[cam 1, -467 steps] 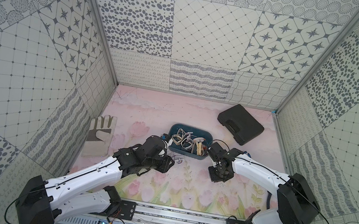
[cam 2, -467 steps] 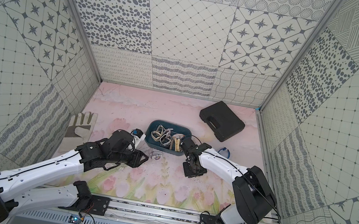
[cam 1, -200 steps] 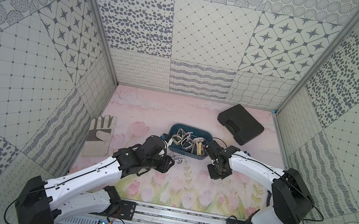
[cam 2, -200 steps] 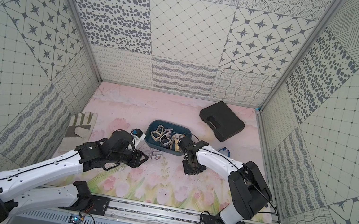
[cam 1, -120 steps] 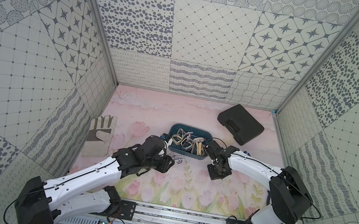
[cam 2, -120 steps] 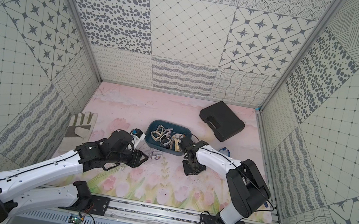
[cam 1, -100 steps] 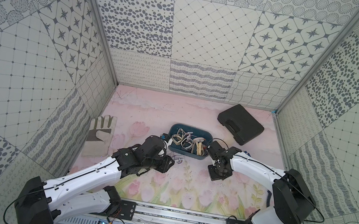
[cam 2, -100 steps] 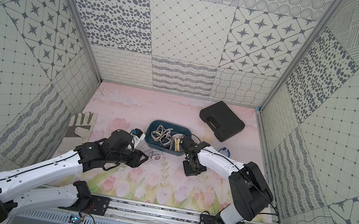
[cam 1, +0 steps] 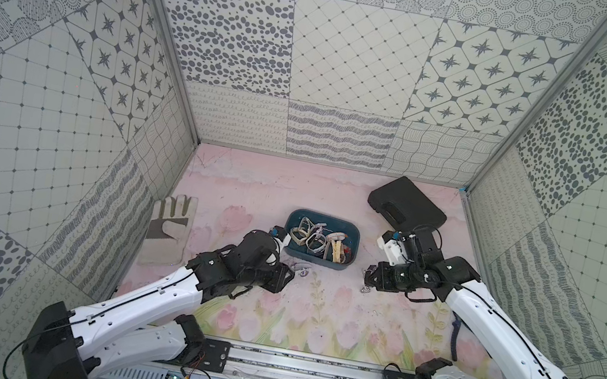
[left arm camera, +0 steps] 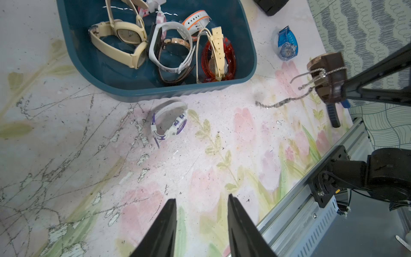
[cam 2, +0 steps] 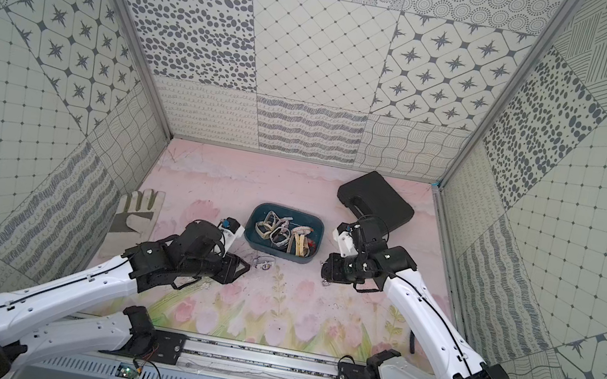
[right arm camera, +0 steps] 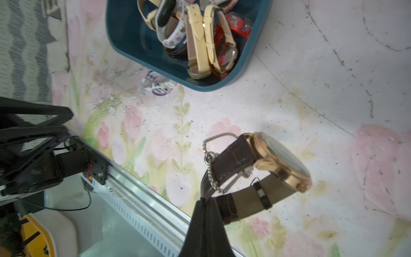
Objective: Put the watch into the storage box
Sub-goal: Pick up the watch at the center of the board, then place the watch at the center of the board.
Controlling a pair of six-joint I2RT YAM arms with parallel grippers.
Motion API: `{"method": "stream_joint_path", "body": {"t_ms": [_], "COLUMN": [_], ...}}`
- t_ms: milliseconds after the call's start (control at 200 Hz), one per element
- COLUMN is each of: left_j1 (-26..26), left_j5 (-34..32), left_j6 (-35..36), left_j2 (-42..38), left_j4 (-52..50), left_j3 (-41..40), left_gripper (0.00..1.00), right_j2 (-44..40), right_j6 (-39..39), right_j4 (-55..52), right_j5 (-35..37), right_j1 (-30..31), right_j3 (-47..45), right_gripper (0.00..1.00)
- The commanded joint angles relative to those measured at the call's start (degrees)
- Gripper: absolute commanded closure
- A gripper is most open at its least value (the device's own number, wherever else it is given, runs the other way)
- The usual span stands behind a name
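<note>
Because the right gripper [right arm camera: 205, 201] pinches only 1 strap end of the watch [right arm camera: 266, 160], held near the box [right arm camera: 222, 85], it may slip or swing; the snagged chain [right arm camera: 209, 158] could catch the rim. The left gripper [left arm camera: 201, 198] stands spread, empty, near the box.

readable text: we find none | cream watch [left arm camera: 126, 33] in the storage box [left arm camera: 169, 90]: dial too blurred for us to read | brown-strap watch [right arm camera: 262, 164]: dial turned edge-on, we cannot read it
</note>
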Motion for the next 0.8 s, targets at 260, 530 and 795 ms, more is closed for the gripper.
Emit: {"method": "stream_joint_path", "body": {"t_ms": [260,530,795], "left_j1": [-0.12,-0.12,-0.12], "left_j5": [0.75,2.48,3.09], "left_j6": [-0.17,-0.26,-0.29], "left_j2": [-1.01,-0.30,-0.98], "left_j4": [0.28,1.35,1.95], "left_j3": [-0.45,-0.46,-0.55], "left_gripper": [0.58,0.58,0.58], "right_j2": [-2.93,-8.47,0.89], "right_j6": [-3.36,5.52,-2.56], "right_j4": [-3.40,8.99,-6.86], "right_j5": [-8.80,-22.53,3.61], "right_j1": [-4.76,-8.11,-2.60], "right_j3": [5.96,-1.78,0.45], "right_gripper": [1.00,1.00,1.00]}}
